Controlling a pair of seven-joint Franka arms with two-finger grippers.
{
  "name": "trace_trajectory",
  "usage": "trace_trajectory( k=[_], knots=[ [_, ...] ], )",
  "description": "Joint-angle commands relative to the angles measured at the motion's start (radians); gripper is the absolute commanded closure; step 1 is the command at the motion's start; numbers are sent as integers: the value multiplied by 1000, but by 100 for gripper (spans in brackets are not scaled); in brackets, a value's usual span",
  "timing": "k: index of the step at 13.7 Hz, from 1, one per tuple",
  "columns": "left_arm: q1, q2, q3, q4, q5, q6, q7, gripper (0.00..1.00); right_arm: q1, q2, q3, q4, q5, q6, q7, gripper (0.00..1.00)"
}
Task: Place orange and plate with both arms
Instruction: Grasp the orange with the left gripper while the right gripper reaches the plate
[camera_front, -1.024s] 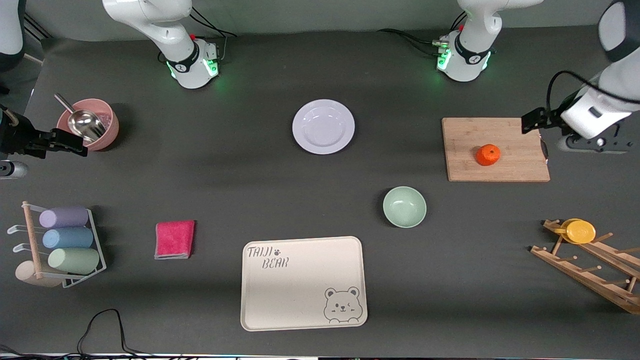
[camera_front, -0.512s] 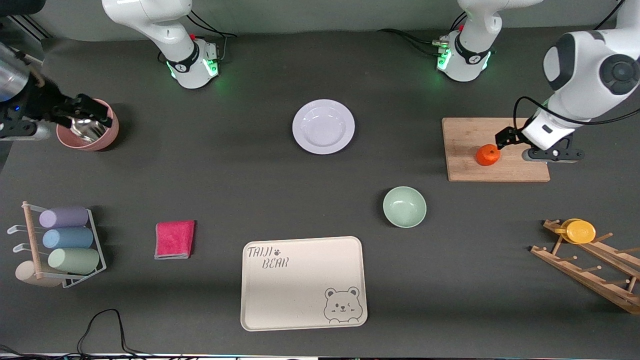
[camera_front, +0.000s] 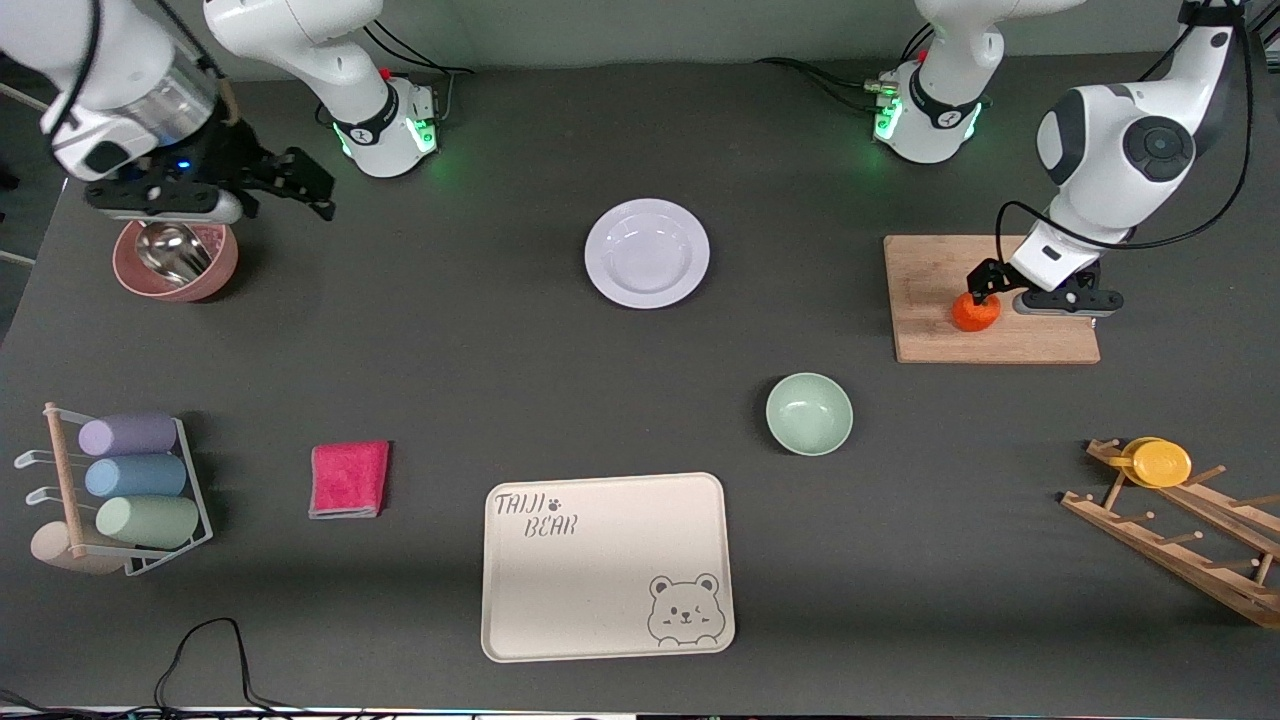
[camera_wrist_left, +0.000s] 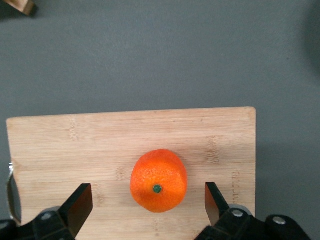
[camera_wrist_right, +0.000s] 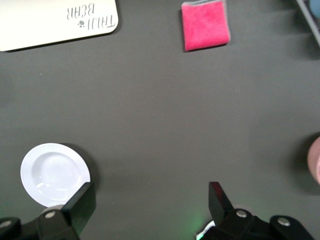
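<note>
Claws on both arms are spread wide. Up by the pink bowl, at the right arm's end of the table, the right gripper hangs over bare table, well apart from the plate lying mid-table between the arm bases. At the left arm's end, the left gripper is over the cutting board, its fingers flanking the orange without touching; I'd judge a straight descent and squeeze is all that's needed.
</note>
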Motion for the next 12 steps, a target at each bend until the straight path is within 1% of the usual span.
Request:
trace_trajectory(
  k=[1, 2, 3, 4, 6, 7, 9, 11, 12],
  knots=[
    [14, 68, -5, -42, 16, 137, 0, 0, 32, -70, -7, -95, 8, 54, 53, 0],
    [16, 94, -5, -54, 16, 179, 0, 0, 32, -68, -4, -98, 8, 55, 50, 0],
    [23, 111, -5, -57, 16, 191, 0, 0, 32, -70, -5, -103, 11, 54, 36, 0],
    [34, 120, -5, -59, 16, 193, -1, 0, 30, -70, -10, -112, 38, 55, 12, 0],
    [36, 136, -5, -60, 11, 196, -1, 0, 23, -71, -19, -149, 151, 68, -76, 0],
    [36, 140, -5, -60, 4, 196, -3, 0, 22, -77, -30, -182, 187, 97, -80, 0],
    [36, 142, -5, -62, -1, 193, -18, 0, 24, -91, -34, -259, 263, 170, -126, 0],
    [34, 154, -5, -60, -3, 195, -40, 0, 24, -93, -36, -340, 368, 248, -182, 0],
    [34, 160, -5, -60, -3, 196, -41, 0, 26, -96, -34, -379, 398, 291, -203, 0]
  ],
)
